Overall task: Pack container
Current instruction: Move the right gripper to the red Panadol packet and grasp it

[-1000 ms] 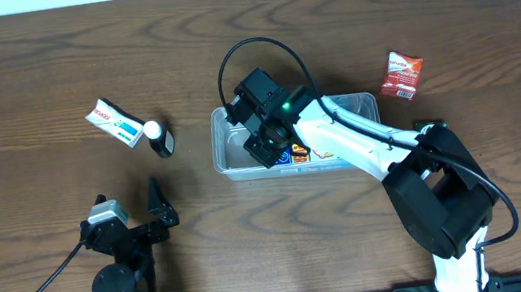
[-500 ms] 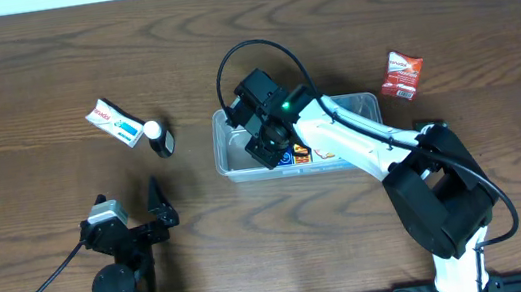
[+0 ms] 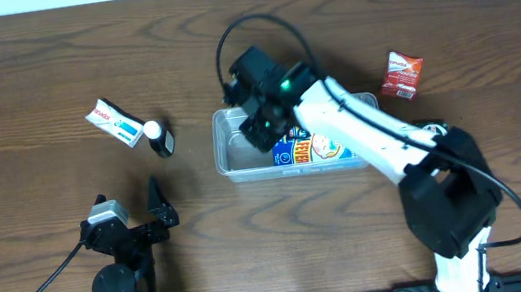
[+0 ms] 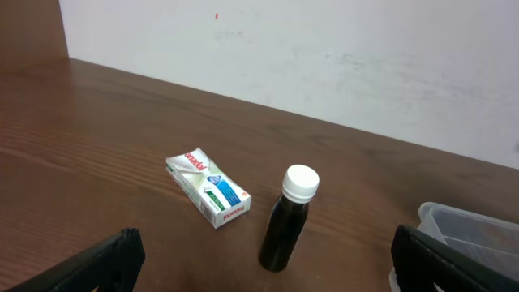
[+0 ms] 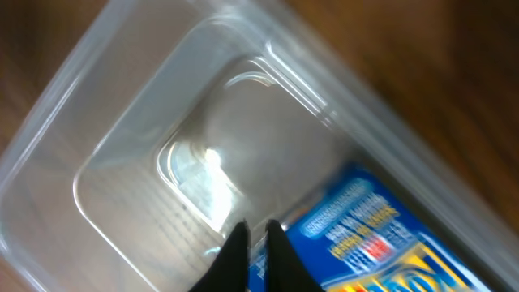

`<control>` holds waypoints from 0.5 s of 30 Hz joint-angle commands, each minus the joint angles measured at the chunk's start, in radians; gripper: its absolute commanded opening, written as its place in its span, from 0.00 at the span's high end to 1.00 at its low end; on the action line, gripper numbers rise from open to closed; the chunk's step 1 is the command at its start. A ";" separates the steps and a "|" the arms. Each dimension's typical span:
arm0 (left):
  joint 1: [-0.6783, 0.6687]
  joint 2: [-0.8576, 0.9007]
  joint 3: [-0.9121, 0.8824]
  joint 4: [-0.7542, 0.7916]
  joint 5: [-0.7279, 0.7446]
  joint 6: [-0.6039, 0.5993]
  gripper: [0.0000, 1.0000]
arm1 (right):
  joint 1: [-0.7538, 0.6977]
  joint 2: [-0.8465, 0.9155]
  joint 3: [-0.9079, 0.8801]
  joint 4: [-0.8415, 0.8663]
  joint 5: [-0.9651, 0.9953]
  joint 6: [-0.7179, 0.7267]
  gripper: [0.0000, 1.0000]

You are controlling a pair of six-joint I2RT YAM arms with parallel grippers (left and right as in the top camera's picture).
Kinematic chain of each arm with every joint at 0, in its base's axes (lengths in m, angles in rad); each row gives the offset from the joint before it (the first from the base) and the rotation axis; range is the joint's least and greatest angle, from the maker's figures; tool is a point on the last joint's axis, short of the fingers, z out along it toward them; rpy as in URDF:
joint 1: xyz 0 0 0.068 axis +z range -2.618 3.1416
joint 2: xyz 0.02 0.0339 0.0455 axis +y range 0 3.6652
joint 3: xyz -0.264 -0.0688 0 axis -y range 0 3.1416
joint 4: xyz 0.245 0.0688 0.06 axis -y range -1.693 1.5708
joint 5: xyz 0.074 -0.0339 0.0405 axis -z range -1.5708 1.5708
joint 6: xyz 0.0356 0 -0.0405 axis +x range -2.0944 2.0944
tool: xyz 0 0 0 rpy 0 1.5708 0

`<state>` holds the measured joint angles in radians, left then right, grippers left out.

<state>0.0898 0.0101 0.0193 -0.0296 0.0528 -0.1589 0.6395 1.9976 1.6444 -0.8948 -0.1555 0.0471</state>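
Container (image 5: 195, 113) just beneath narrowly parted right jaws; left jaws wide, well apart.

Blue box (image 3: 313, 149) print blurred, partly legible

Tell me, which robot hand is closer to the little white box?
Left. The left gripper sits just toward the robot from the white box. The right gripper is farther away, rising above the clear container.

Right hand (image 3: 261, 134) now farther back, fingers (image 5: 233, 253) slightly apart; blue box (image 3: 313, 147) newly bare inside the container (image 3: 227, 162).
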 commanded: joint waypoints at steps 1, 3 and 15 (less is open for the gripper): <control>0.005 -0.005 -0.015 -0.038 -0.004 0.009 0.02 | -0.115 -0.084 0.061 -0.033 0.021 0.108 0.63; 0.005 -0.005 -0.015 -0.038 -0.004 0.009 0.02 | -0.182 -0.106 0.068 -0.045 0.021 0.140 0.48; 0.005 -0.005 -0.015 -0.038 -0.004 0.009 0.02 | -0.571 -0.128 0.062 -0.057 0.028 0.173 0.01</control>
<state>0.0898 0.0101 0.0193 -0.0296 0.0528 -0.1589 0.0990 1.8790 1.7008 -0.9531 -0.1345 0.2058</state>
